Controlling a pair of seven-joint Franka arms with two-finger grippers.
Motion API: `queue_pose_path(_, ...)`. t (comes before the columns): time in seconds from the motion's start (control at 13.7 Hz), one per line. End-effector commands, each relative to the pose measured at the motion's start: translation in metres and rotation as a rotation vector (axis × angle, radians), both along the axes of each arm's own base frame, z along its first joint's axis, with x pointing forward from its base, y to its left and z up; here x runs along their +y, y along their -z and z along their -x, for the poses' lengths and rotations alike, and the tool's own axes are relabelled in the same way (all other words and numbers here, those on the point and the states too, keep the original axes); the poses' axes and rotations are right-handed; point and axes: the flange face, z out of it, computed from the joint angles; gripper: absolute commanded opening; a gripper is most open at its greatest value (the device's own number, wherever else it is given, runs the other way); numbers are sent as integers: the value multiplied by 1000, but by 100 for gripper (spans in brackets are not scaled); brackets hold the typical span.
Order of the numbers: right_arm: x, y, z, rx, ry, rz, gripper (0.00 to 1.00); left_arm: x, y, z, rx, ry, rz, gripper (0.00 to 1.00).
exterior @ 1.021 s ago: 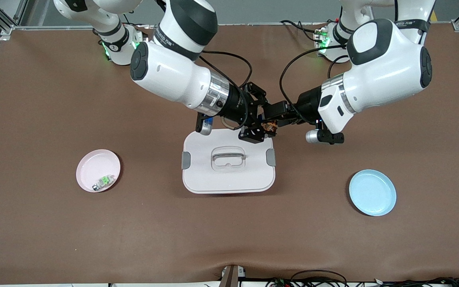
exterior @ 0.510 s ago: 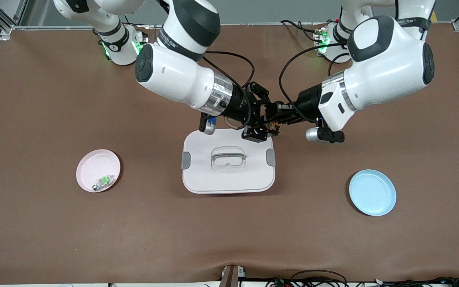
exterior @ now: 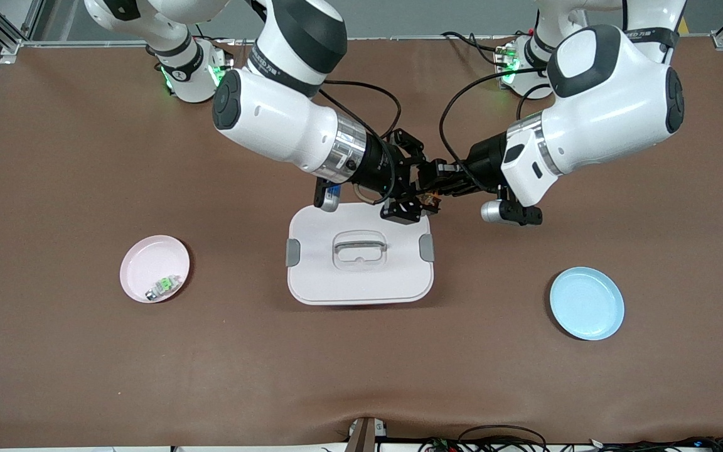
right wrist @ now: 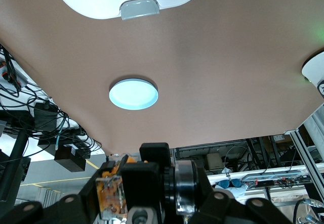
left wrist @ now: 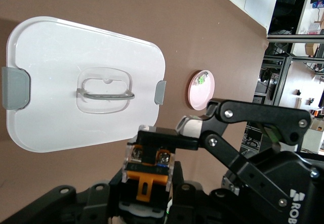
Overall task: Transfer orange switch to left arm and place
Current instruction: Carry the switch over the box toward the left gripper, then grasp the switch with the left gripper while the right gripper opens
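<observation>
1. Black fingers of the left gripper (exterior: 432, 186) are closed on the orange switch (exterior: 427, 199), which hangs in the air over the table just off the corner of the box toward the robots' bases.
2. In the left wrist view the orange switch (left wrist: 148, 175) shows as a clear-topped part with an orange front, pinched from both sides by the left gripper (left wrist: 148, 183).
3. The right gripper (exterior: 413, 191) meets the left one at the same spot, its linkage (left wrist: 243, 128) right against the switch; whether its fingers have let go of the switch I cannot tell.
4. In the right wrist view the switch (right wrist: 112, 189) sits at the right gripper's tips (right wrist: 121, 191), with the left gripper's black body just beside it.
5. The box (exterior: 359, 260), white with grey side latches and a clear handle, lies lid-on at the middle of the brown table (exterior: 361, 376), under and nearer the front camera than the two grippers.
6. A blue plate (exterior: 586, 303) lies toward the left arm's end of the table.
7. A pink plate (exterior: 148, 263) lies toward the right arm's end, holding a small green and clear part (exterior: 163, 287).
</observation>
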Motion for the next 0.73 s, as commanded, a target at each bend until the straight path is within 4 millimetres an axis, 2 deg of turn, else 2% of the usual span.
queue_pose_path(0.0, -1, -7, -5, -10, 18, -6, 100, 2, 2, -2, 10, -17, -17, 0)
queue_pose_path(0.29, -15, -7, -15, -12, 22, 0, 100, 4, 3, -3, 16, -25, -18, 0)
queue_pose_path(0.44, -32, -4, -27, -17, 11, 12, 100, 6, 7, -4, 17, -26, -30, 0)
queue_pose_path(0.66, -56, 2, -42, -93, -95, 38, 100, 21, 22, -13, 37, -72, -123, 0)
